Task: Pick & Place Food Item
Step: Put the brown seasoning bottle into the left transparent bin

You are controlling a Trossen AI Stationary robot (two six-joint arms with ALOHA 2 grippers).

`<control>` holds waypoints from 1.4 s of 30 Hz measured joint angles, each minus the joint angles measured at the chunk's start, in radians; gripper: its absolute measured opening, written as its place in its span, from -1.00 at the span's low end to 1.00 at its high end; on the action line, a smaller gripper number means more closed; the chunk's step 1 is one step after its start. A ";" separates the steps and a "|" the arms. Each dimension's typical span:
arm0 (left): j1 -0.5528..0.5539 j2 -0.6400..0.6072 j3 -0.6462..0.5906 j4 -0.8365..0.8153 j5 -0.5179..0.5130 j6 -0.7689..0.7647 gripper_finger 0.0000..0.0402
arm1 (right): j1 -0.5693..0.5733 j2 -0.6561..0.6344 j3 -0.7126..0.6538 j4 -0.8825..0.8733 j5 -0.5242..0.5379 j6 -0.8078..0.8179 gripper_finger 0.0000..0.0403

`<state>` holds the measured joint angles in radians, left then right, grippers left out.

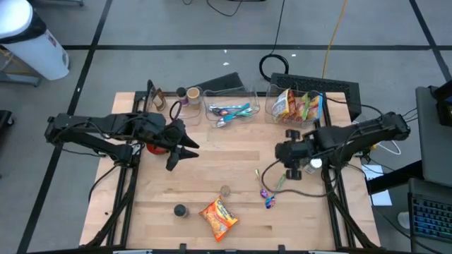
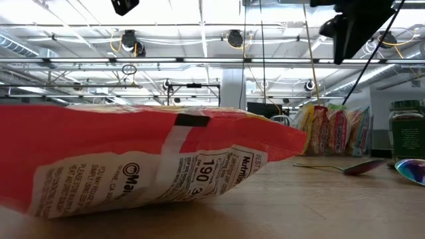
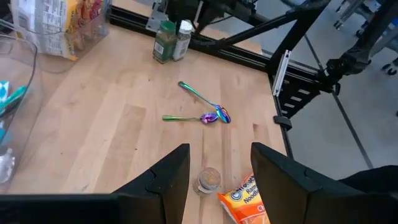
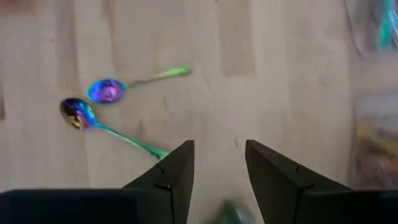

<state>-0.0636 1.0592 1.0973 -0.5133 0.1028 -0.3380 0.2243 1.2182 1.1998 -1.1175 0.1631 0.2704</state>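
Orange snack bag (image 1: 218,218) lies flat on the wooden table (image 1: 219,155), near the front edge, not held. In the low view its white back panel fills the foreground; readable print: "190", "Nutrition", and a partial line starting "BEST". Front logo in the left wrist view is too cropped to read.

Small glass jar (image 1: 225,190) stands just beside the bag; dark round cap (image 1: 180,210) sits to the bag's other side. Two iridescent spoons (image 1: 266,195) lie near the right arm, bowls close together.

Left gripper (image 1: 180,152) hovers over mid-table, fingers apart, nothing between them. Right gripper (image 1: 284,153) hangs above the table near the spoons, fingers apart, empty.

Back of the table: clear bin with snack packs (image 1: 299,106), clear bin with cutlery (image 1: 230,109), spice jars (image 1: 187,95).

Table is a light butcher-block top on a black frame. Room: grey floor with dark tape lines, cables, white bin in one corner, ceiling trusses and lights visible in the low view.
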 joint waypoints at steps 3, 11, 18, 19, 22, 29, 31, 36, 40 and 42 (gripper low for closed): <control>0.016 0.000 0.000 0.006 0.000 -0.003 -0.12 | -0.033 -0.030 0.019 -0.103 0.007 0.068 -0.32; 0.072 -0.072 0.002 0.052 -0.007 0.003 -0.12 | -0.121 -0.154 0.022 -0.191 0.077 0.230 -0.27; 0.093 -0.114 0.001 0.044 -0.010 0.015 -0.12 | -0.160 -0.232 0.022 -0.219 0.071 0.233 -0.14; 0.094 -0.115 0.001 0.048 -0.013 0.015 -0.12 | -0.160 -0.237 0.022 -0.216 0.071 0.234 -0.12; 0.094 -0.111 0.000 0.042 -0.030 0.033 -0.12 | -0.160 -0.237 0.022 -0.169 0.059 0.231 -0.09; 0.090 -0.084 0.000 0.025 -0.034 0.077 -0.12 | -0.142 -0.178 0.022 0.136 -0.089 0.017 -0.12; 0.074 -0.057 0.000 0.033 -0.030 0.093 -0.12 | -0.129 -0.146 0.022 0.223 -0.088 -0.045 -0.14; 0.016 0.034 0.000 0.029 -0.024 0.109 -0.12 | -0.127 -0.073 0.022 0.298 -0.082 -0.135 -0.18; -0.014 0.108 0.000 0.036 -0.026 0.141 -0.12 | -0.134 -0.043 0.020 0.296 -0.024 -0.161 -0.18; -0.026 0.144 0.000 0.030 -0.029 0.164 -0.12 | -0.140 -0.037 0.018 0.299 0.006 -0.174 -0.18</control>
<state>-0.0892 1.2032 1.0973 -0.4837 0.0742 -0.1741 0.0845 1.1816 1.2179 -0.8182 0.1692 0.0959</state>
